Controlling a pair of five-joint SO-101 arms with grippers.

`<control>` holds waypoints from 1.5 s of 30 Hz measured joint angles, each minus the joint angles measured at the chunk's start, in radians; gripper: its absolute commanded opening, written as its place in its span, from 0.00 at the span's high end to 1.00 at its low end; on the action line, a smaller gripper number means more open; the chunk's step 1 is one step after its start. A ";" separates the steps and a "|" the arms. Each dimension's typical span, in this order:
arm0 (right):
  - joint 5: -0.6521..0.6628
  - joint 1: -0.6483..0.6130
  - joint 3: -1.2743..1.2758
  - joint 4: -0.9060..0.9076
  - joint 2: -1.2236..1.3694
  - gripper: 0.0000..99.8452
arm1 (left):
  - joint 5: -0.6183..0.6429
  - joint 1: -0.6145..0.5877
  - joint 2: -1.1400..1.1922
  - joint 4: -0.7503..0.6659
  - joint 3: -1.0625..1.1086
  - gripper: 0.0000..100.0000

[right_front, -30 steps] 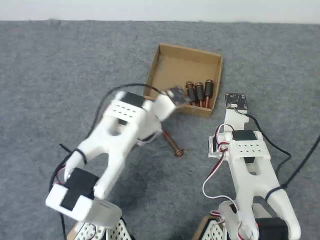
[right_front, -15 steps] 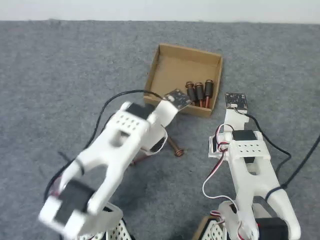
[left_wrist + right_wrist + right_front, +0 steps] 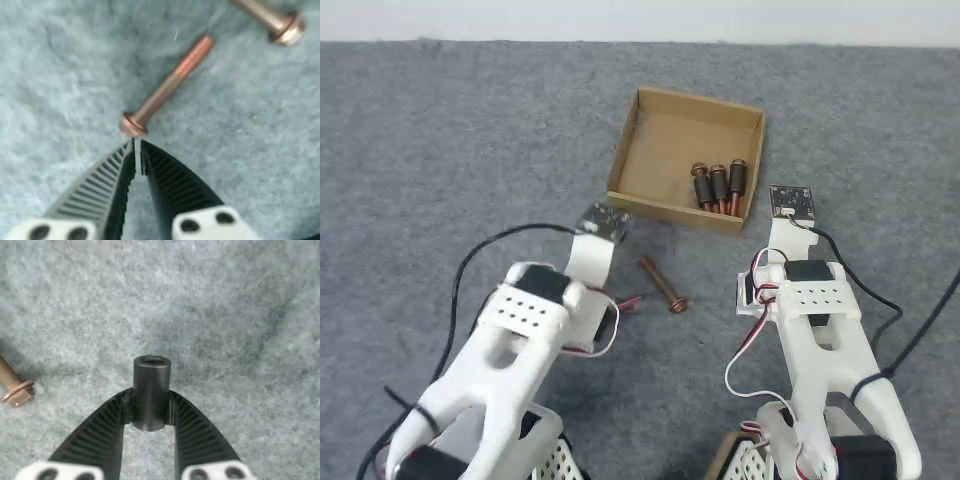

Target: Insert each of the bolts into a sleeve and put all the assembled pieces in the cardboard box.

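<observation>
Fingers of my left gripper (image 3: 137, 146) sit pressed together just beside a loose bolt (image 3: 167, 87); my right gripper (image 3: 150, 399) pinches a black sleeve (image 3: 151, 375) by one end.

The left arm (image 3: 510, 345) and right arm (image 3: 817, 325) are white moulded plastic with rows of small holes, black servo blocks, trailing black cables (image 3: 520, 230), red and white wires (image 3: 758, 272), a small wrist circuit board (image 3: 791, 201), and black ribbed fingers (image 3: 112, 185) on white bases with screw holes.
</observation>
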 measured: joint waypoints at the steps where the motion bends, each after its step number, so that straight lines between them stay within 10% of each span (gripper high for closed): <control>1: 0.000 0.000 0.000 0.000 0.000 0.99 | -0.003 0.006 -0.002 -0.002 0.018 0.99; 45: 0.002 0.000 0.000 0.000 0.000 0.99 | 0.181 0.026 -0.002 -0.138 0.114 0.99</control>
